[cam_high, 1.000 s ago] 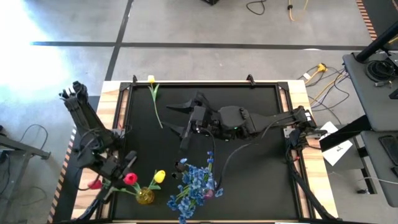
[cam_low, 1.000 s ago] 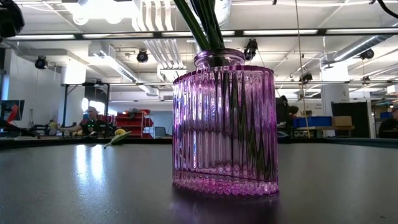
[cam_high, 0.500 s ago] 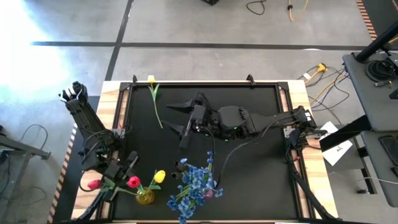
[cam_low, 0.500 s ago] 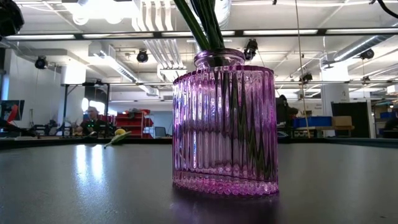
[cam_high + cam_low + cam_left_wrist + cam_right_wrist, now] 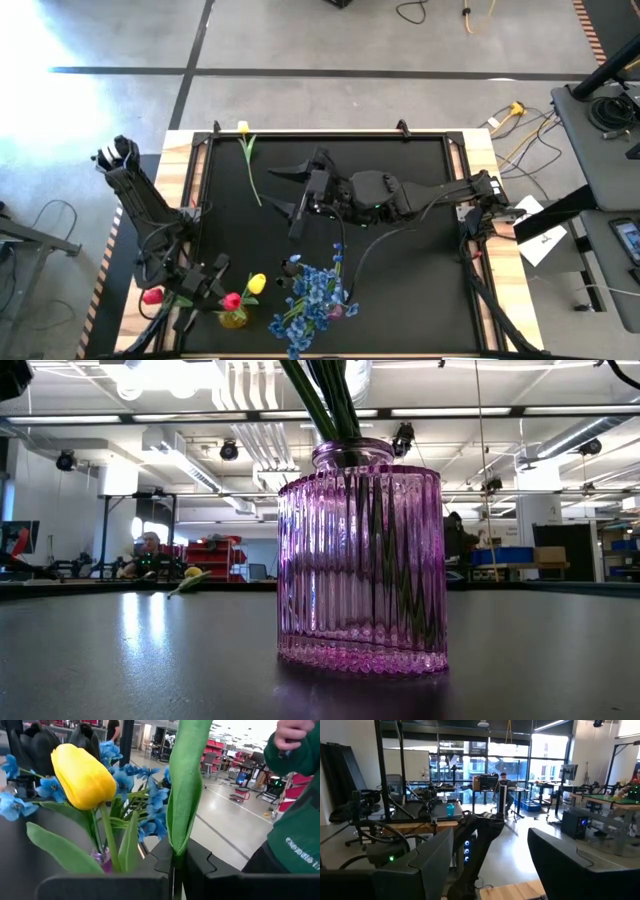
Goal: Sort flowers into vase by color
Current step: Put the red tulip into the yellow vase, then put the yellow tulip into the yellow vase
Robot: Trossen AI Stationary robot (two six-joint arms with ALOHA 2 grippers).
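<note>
My left gripper [image 5: 205,288] is shut on a red tulip [image 5: 232,300], at the near left by the small yellow vase [image 5: 233,319]. That vase holds a yellow tulip [image 5: 257,284], which also shows in the left wrist view [image 5: 82,775]. Blue sprays [image 5: 312,295] stand in the ribbed purple vase [image 5: 360,560]. Another yellow tulip [image 5: 243,128] lies flat on the mat at the far edge. A second red bloom [image 5: 152,296] shows at the table's left edge. My right gripper [image 5: 295,195] hangs open and empty over the mat's middle. My left gripper pinches the red tulip's green stem and leaf [image 5: 176,847] between its two fingers [image 5: 125,887]. The leaf stands up past the fingertips. The bloom [image 5: 232,300] is clear of the table, just above the yellow vase's mouth.
The black mat [image 5: 420,280] has bare room on its right half. The right arm [image 5: 400,195] stretches across the middle from the table's right edge. A person's green sleeve [image 5: 295,800] shows beyond the table in the left wrist view. Cables lie at the right edge [image 5: 480,240].
My left gripper has moved toward the table's near edge and a little to the right, carrying the red tulip closer to the yellow vase. It stays shut on the stem.
</note>
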